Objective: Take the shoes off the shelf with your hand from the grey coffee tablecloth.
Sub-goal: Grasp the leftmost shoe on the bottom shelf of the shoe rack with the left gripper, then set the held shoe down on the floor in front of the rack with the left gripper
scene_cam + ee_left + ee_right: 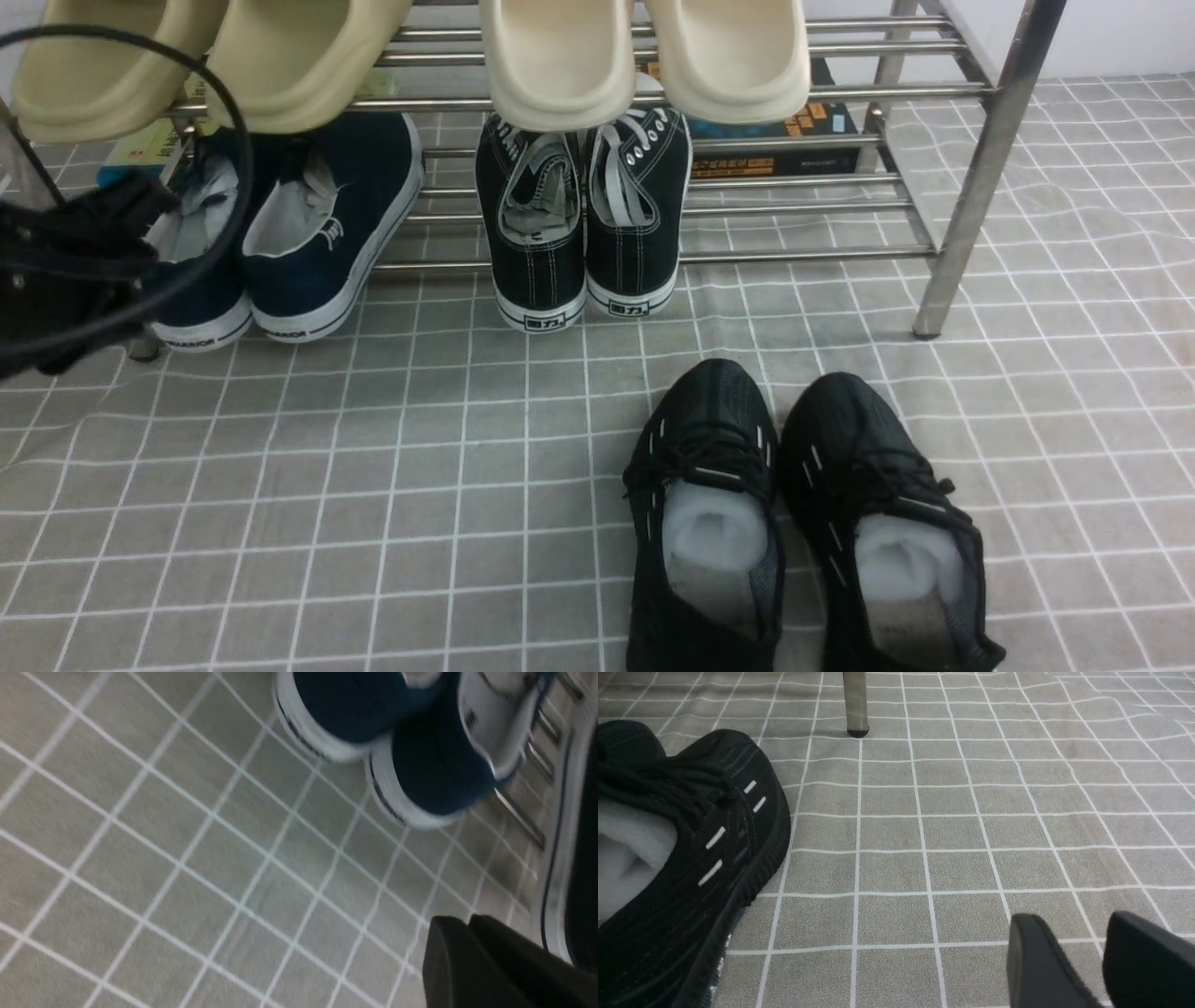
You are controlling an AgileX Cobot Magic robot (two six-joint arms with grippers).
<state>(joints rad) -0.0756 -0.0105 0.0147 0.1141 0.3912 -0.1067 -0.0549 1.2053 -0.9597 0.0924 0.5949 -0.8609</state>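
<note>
Wide open grey tablecloth with a white grid [373,485] lies in front of the silvery steel-tube shoe rack [980,168], bare on the left side.

On the right of that space stand two black mesh trainers with white stuffing [700,439], heels cut off by the frame edge.

On the rack's low tier, far left, is the pair of navy-blue canvas slip-ons with white soles [327,224]. There are two, with their heels poking out past the front bar.

Beside them are two black lace-up canvas sneakers [579,224].

On the upper tier sit four cream foam slippers [560,65], their tops cropped.

The black left gripper [467,926] hangs right by the navy pair, and it and its looping cable cover part of the outer shoe. Its wrist view is blurred, but the jaws look pressed together with nothing between them.

The black right gripper [1078,924] hovers over bare cloth beside a trainer, jaws slightly parted and holding nothing.

A dark box [803,149] behind the bars is too hidden to read.
</note>
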